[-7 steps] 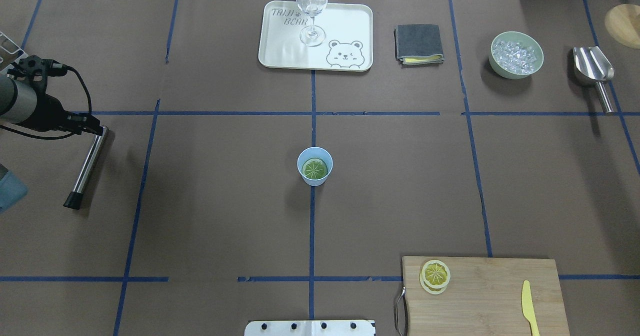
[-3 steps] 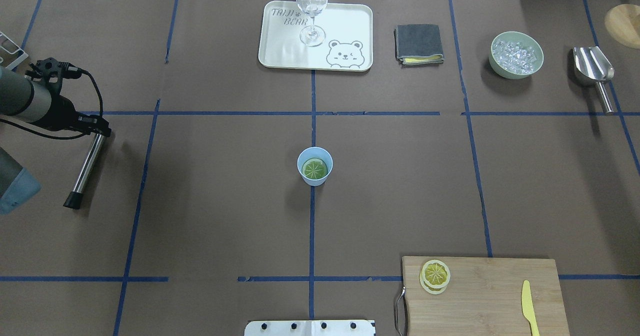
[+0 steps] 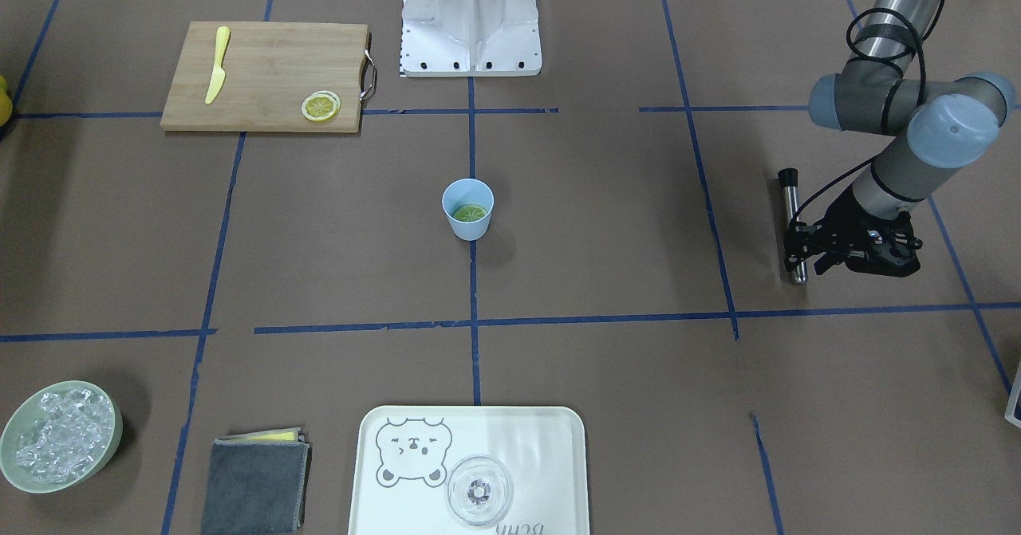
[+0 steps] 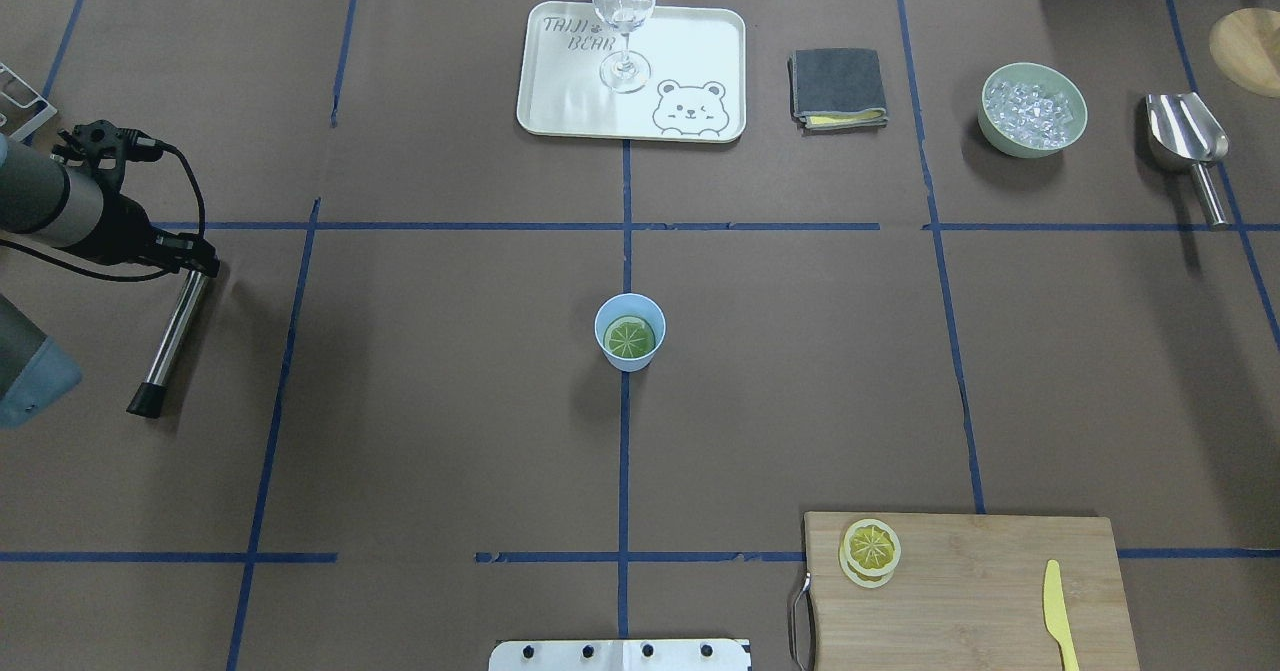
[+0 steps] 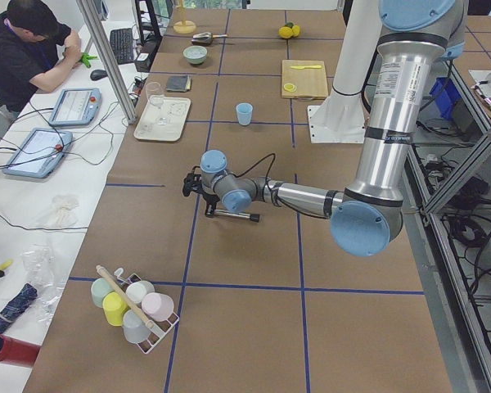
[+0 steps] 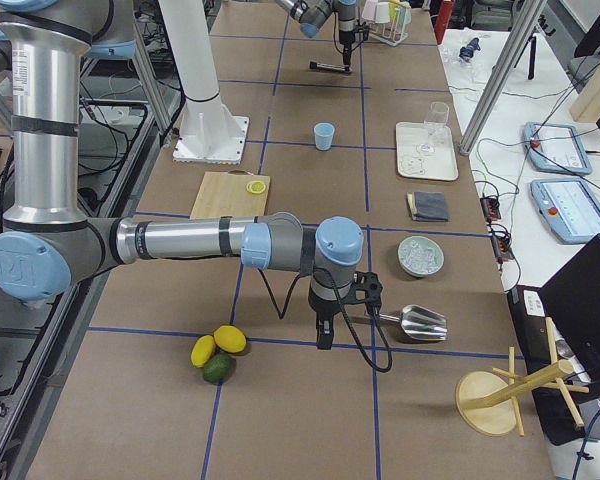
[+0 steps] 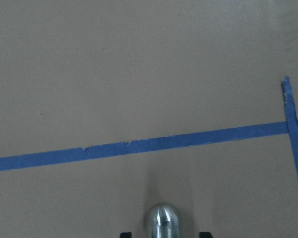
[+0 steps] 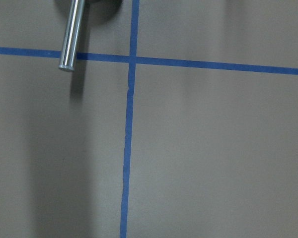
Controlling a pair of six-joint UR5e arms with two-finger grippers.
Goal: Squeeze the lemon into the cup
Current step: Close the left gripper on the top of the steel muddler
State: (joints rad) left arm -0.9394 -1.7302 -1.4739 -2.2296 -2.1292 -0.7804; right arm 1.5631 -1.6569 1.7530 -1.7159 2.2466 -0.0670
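Observation:
The light-blue cup [image 4: 648,313] stands at the table's middle, also in the front view [image 3: 468,224]. A lemon slice [image 4: 630,338] lies flat inside it. Another lemon slice [image 4: 870,547] lies on the wooden cutting board [image 4: 980,591] at the near right. My left gripper [image 4: 203,261] is open, low over the far end of a metal rod [image 4: 172,336] that lies on the table at the far left. The left wrist view shows the rod's rounded end [image 7: 163,221] between the jaws with gaps on both sides. My right gripper [image 6: 323,338] shows only in the right side view, beside the scoop; it is open.
A tray [image 4: 560,101] with a clear glass [image 4: 624,11], a grey cloth [image 4: 838,88], a bowl of ice [image 4: 1033,109] and a metal scoop [image 4: 1188,136] line the far side. A yellow knife [image 4: 1058,616] lies on the board. A cup rack [image 5: 131,307] stands beyond the left arm.
My left wrist has come down slightly over the rod's far end. The rod, the cup and the lemon slices have not moved.

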